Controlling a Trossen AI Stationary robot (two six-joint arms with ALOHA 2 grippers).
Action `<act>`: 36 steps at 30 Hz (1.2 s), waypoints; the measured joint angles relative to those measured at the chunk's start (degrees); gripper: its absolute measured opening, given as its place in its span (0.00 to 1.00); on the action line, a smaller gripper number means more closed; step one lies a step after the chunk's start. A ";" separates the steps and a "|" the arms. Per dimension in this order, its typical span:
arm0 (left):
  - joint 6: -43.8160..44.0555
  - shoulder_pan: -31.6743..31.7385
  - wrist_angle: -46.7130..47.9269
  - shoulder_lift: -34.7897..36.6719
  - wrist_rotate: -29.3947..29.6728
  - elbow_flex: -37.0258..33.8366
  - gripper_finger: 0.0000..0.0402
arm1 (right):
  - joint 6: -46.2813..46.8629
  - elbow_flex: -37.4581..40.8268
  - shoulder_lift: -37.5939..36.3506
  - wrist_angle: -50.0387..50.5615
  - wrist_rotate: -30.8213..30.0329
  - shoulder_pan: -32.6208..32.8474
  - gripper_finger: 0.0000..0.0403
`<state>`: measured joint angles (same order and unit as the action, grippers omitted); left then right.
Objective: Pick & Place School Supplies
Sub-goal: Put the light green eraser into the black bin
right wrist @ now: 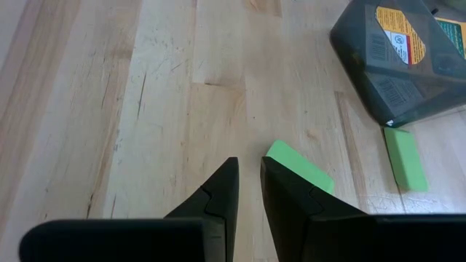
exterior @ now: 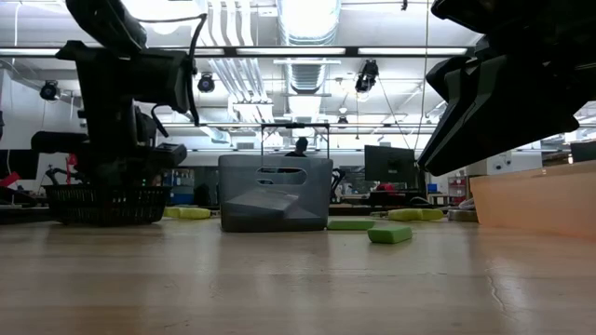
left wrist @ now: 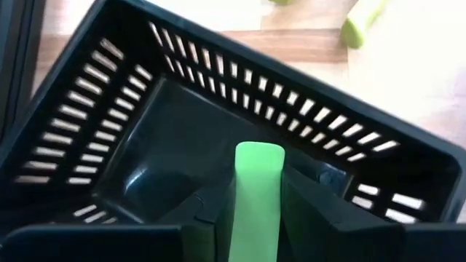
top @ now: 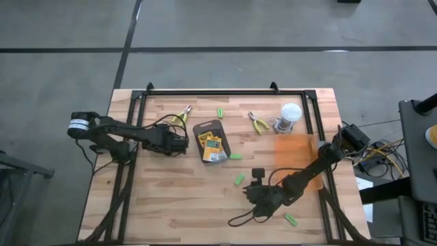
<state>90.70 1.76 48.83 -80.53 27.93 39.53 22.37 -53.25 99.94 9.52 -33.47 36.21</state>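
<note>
My left gripper (top: 180, 143) is shut on a short bright-green stick (left wrist: 257, 196) and holds it over a black slotted basket (left wrist: 145, 124). My right gripper (right wrist: 249, 171) hovers low over the table with its fingers slightly open and nothing between them. Another green stick (right wrist: 298, 166) lies just ahead of its tips. The dark grey tray (top: 212, 130) holds yellow-and-green crayon boxes (top: 212, 145). One pair of pliers (top: 181, 116) lies left of the tray and another (top: 258, 123) right of it. More green sticks (top: 220, 111) (top: 235, 156) (top: 291, 219) are scattered on the wood.
A clear jar with a white lid (top: 289, 115) stands at the back right. Beside it a see-through orange box (top: 297, 152) sits under the right arm. A black metal frame (top: 225, 91) borders the table's back and sides.
</note>
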 joint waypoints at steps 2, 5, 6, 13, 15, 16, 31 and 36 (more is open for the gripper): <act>0.00 0.04 -0.42 0.00 -0.05 -0.37 0.28 | 0.00 0.00 0.00 0.00 -0.02 0.02 0.14; -0.05 0.04 -0.97 0.00 -0.03 -0.78 0.30 | 0.00 0.00 0.02 0.00 -0.02 0.02 0.14; -0.07 0.04 -1.37 0.00 -0.03 -0.98 0.30 | 0.00 0.00 0.01 0.00 0.00 0.02 0.14; -0.18 0.04 -3.31 0.00 -0.05 -1.97 0.33 | 0.00 0.00 0.02 0.00 -0.02 0.02 0.14; -0.72 0.04 -3.36 0.00 -0.03 -1.90 0.34 | 0.00 0.00 0.02 0.00 -0.01 0.00 0.14; -1.18 0.04 -3.30 0.00 -0.04 -1.72 0.34 | 0.00 0.00 0.02 0.00 0.00 0.02 0.14; -8.65 0.04 7.77 0.31 8.67 11.34 0.34 | 0.00 0.00 0.01 0.00 -0.02 0.01 0.14; -11.18 0.04 9.75 0.33 11.95 14.64 0.34 | 0.00 0.00 0.01 0.00 -0.02 0.01 0.14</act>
<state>79.51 1.80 58.58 -80.20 39.88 54.17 22.37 -53.25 99.95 9.52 -33.50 36.22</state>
